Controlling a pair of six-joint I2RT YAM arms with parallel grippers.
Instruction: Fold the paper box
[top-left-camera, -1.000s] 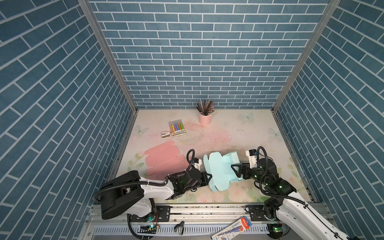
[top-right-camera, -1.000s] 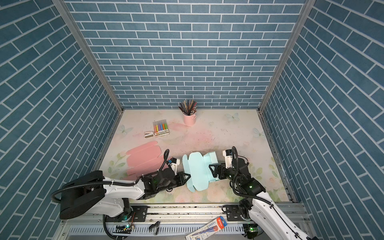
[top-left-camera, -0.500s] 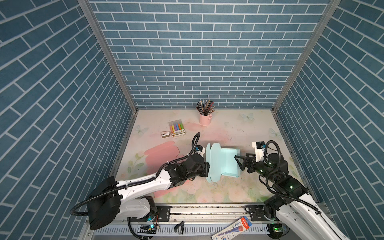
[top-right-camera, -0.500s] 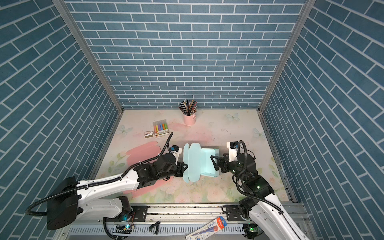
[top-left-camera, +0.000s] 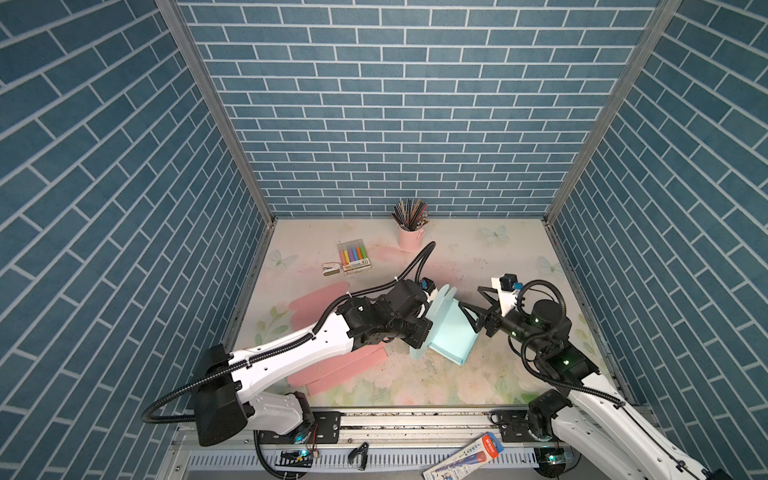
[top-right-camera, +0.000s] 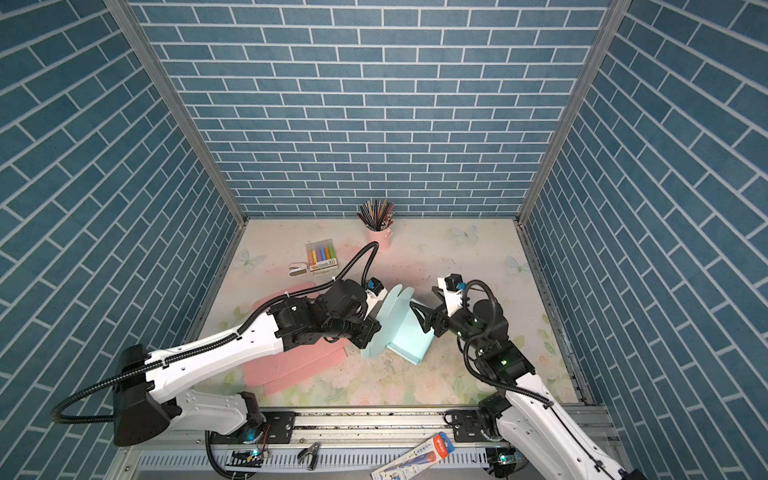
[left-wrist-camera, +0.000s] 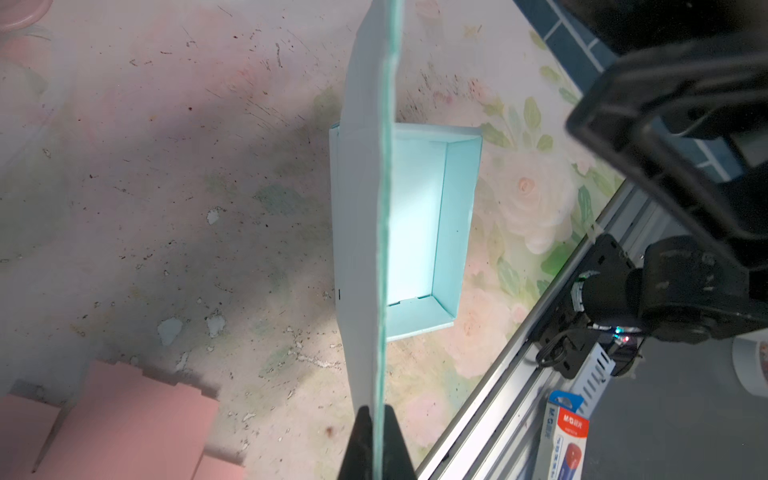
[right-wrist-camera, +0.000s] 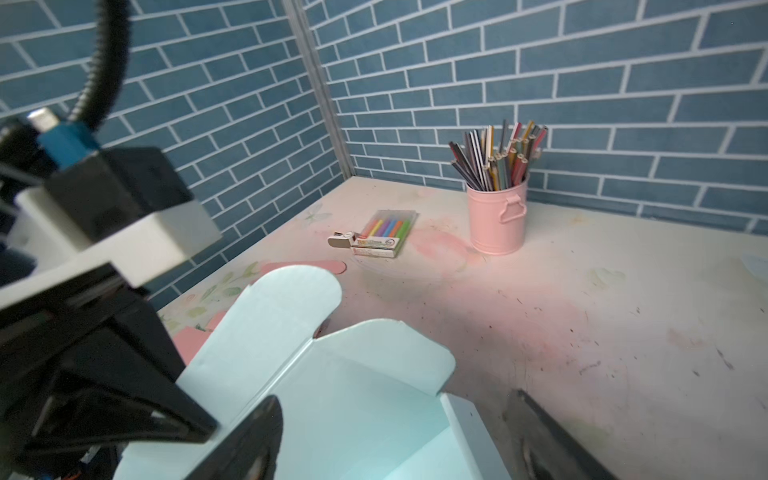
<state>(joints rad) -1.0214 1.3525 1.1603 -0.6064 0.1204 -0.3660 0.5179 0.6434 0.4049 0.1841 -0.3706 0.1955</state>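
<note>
Around the action: flat salmon-pink card sheets (top-left-camera: 345, 368) lie on the left of the floral-printed table (top-left-camera: 478, 257). The left arm stretches right over them and hides a good chunk.

Way at the back stands a pink metal bucket stuffed with coloured pencils (top-left-camera: 409, 237). Near it is a clear pack of coloured markers (top-left-camera: 354, 257) with a small white-and-grey block (top-left-camera: 331, 269) right up against it. The pack's label is too small to read.

Off the table, on the front rail, lie a black clip (top-left-camera: 359, 453) and a red-and-blue carton (left-wrist-camera: 565, 432) that reads "M&G".

The pale blue paper box (top-left-camera: 453, 336) sits mid-table between the two arms, toward the front. Its tray opens upward, and the long axis runs roughly back to front, a bit askew. The lid panel (left-wrist-camera: 365, 208) stands up along the tray's long left side, with rounded flaps (right-wrist-camera: 299, 295) at the far end.

The left claw (left-wrist-camera: 377, 419) is pinched together on the lid panel's edge. The right claw (top-left-camera: 468, 296) has its jaws wide apart at the tray's far right corner. In the right wrist view one finger (right-wrist-camera: 249, 440) sits over the box and the other is out over the table. Can't tell if either touches the card.
</note>
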